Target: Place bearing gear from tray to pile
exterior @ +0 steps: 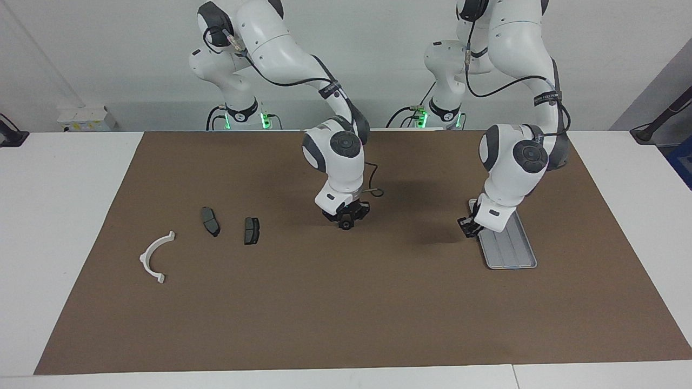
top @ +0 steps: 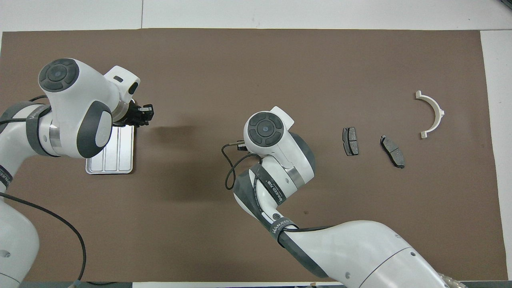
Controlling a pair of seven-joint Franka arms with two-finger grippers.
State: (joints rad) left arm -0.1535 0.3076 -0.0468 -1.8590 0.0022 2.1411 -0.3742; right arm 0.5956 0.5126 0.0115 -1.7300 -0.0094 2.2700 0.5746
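One tray (exterior: pixel 511 249), two plates (exterior: pixel 210 221), one bracket (exterior: pixel 153 257); left pincer (exterior: pixel 469 227) closed, right pincer (exterior: pixel 346 218) perhaps gripping something dark.

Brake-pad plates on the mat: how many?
2. One dark plate lies beside the white bracket, a little nearer the robots; the other plate sits beside the first, toward the table's middle. None appear hidden.

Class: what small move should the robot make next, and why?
Probably raise the right gripper slightly: it sits low over the mat with a small round dark part at its tip, and the pile lies toward the right arm's end. The left gripper is moving by the tray.
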